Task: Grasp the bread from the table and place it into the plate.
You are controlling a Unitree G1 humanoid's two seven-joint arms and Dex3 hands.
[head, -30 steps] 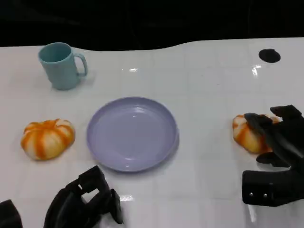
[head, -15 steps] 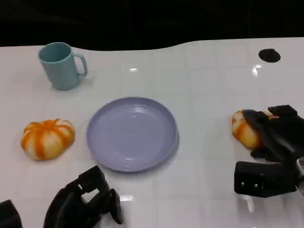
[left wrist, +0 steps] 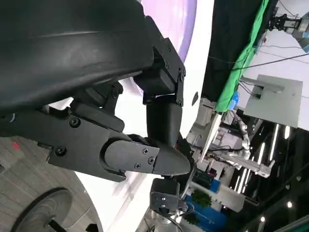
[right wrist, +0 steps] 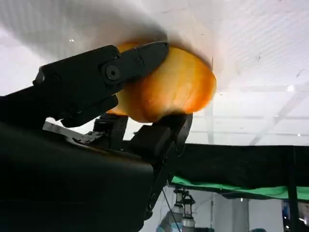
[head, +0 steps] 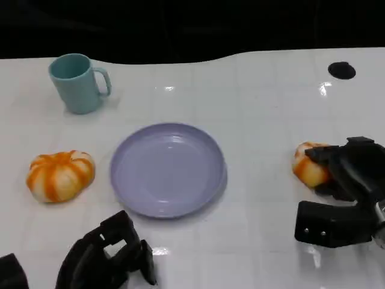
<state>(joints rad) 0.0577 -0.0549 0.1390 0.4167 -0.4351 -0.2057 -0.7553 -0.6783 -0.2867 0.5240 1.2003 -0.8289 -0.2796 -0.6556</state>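
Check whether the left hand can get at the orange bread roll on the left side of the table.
Probably yes. The left hand holds nothing and sits near the table's front edge, with only bare table between it and the left bread roll. The plate lies in the middle of the table.

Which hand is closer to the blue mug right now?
Left. The left hand sits at the table's near edge, in front of the mug on the same side. The right hand is far across, gripping a bread roll.

Head camera looks down on table (head: 258, 108); right wrist camera close behind bread (right wrist: 169, 87), shared (head: 308, 167).
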